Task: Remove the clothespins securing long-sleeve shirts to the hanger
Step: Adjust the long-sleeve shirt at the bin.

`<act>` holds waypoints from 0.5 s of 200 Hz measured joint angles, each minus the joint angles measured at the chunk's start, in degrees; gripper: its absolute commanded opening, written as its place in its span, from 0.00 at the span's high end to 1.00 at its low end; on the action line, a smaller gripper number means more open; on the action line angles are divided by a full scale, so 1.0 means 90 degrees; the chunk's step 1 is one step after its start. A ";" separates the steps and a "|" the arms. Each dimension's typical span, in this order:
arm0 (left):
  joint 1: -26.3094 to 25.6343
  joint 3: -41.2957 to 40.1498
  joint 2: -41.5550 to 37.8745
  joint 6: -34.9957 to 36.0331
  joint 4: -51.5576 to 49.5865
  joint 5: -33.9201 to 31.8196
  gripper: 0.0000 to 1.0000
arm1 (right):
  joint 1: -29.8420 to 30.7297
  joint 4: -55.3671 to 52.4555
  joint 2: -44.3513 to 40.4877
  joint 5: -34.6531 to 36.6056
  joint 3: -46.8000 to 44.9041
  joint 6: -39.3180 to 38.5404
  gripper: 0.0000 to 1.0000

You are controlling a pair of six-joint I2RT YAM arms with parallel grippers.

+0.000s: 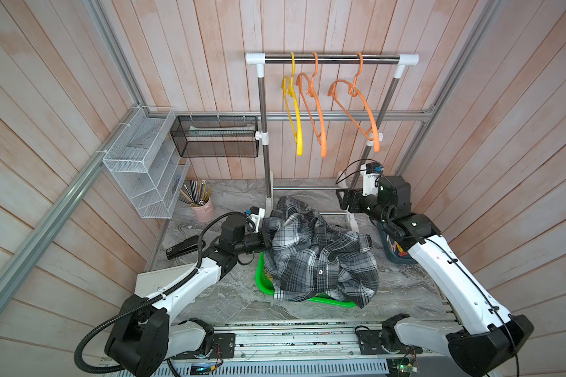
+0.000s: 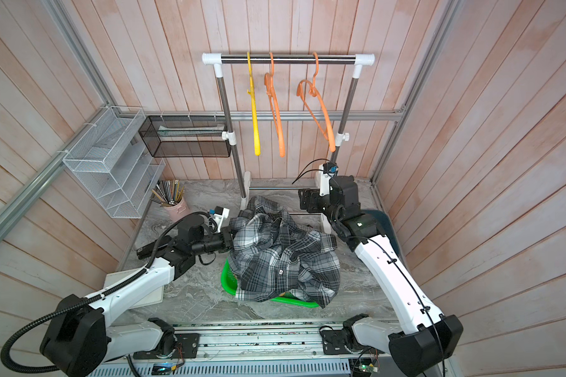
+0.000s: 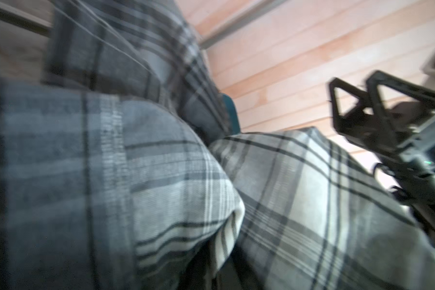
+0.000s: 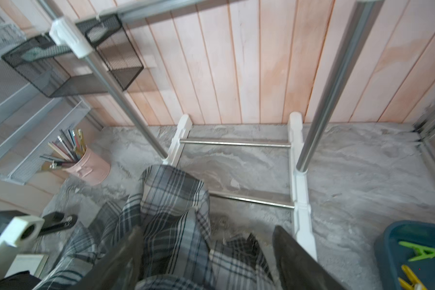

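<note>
A grey plaid long-sleeve shirt lies heaped over a green basket [image 1: 260, 274]. My left gripper [image 1: 268, 242] [image 2: 231, 240] is shut on a fold of shirt at the heap's left edge. Plaid cloth [image 3: 161, 188] fills the left wrist view and hides the jaws. My right gripper [image 1: 340, 199] [image 4: 206, 229] hangs open above the heap's far side, holding nothing. Three hangers, one yellow [image 1: 296, 124] and two orange [image 1: 319, 130], hang bare on the rack bar [image 1: 332, 58]. A green clothespin [image 4: 418, 252] and a yellow one [image 4: 409, 276] lie in a blue bin [image 4: 387, 241].
The rack's white feet and low rails [image 4: 236, 144] stand just behind the heap. At the left are a pink cup of pencils [image 1: 203, 209], a black stapler [image 1: 183, 248], a white wire shelf [image 1: 138, 163] and a black mesh basket [image 1: 214, 137]. Under my right arm sits the blue bin [image 1: 394, 254].
</note>
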 measured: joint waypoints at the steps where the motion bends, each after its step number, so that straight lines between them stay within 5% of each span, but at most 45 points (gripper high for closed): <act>1: -0.0032 0.0024 0.0000 0.0010 -0.0019 -0.0010 0.96 | 0.0017 0.0002 -0.0007 0.0002 -0.0022 0.0012 0.18; 28: -0.0780 0.0476 0.0083 0.0474 -0.0452 -0.0386 0.94 | 0.0707 0.0100 -0.0427 0.0163 -0.1066 0.0668 0.19; 70: -0.0770 0.0330 0.0646 0.0678 -0.0865 -0.1112 0.92 | 0.1736 0.0867 -0.0571 0.0257 -0.2958 0.2137 0.21; 90: -0.0746 0.0325 0.0923 0.0748 -0.0950 -0.1248 0.79 | 0.2023 0.1333 -0.0165 0.0440 -0.3364 0.2710 0.21; 100: -0.0690 0.0308 0.0945 0.0816 -0.0988 -0.1285 0.65 | 0.2047 0.1661 0.0058 0.0527 -0.3519 0.3004 0.20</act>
